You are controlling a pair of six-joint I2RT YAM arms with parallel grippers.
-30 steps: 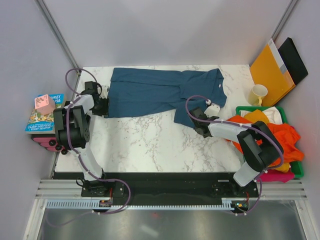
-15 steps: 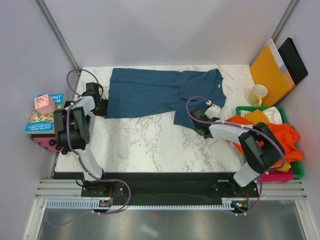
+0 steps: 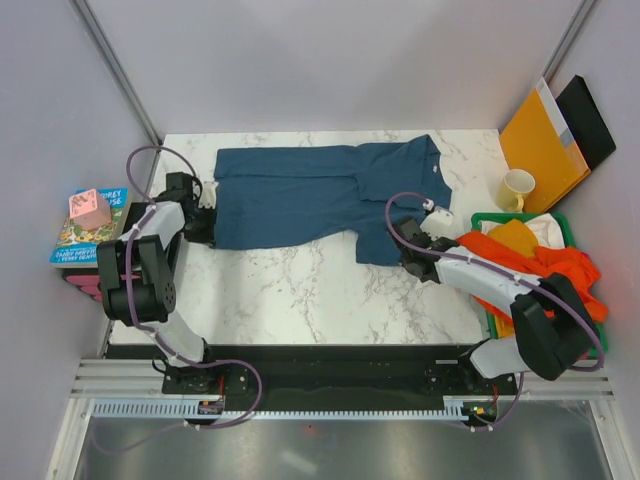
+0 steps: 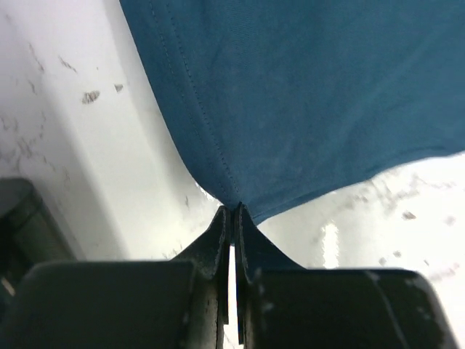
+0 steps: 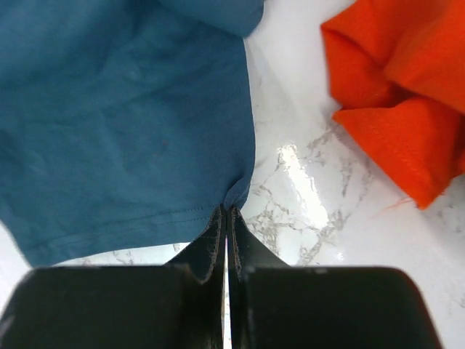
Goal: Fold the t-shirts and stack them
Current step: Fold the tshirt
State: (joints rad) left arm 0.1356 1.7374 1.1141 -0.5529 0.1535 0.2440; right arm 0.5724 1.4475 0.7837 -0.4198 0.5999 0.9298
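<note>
- Teal-blue t-shirt (image 3: 300, 195) laid flat across far half of marble table (image 3: 300, 290), collar toward right.
- Left gripper (image 4: 232, 210) clenched on near hem corner at shirt's left end.
- Right gripper (image 5: 227, 211) pinched shut on hem of near right flap, likely sleeve, near orange t-shirt (image 5: 396, 94).
- Step judged: cloth tensioned for fold.
- Both pinches to be raised together, level, so no slack is carried into fold.

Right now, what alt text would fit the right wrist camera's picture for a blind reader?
The right gripper is shut on the hem of a dark teal-blue cloth t-shirt spread on a white marble table. A bright orange cloth lies apart to the right.
</note>
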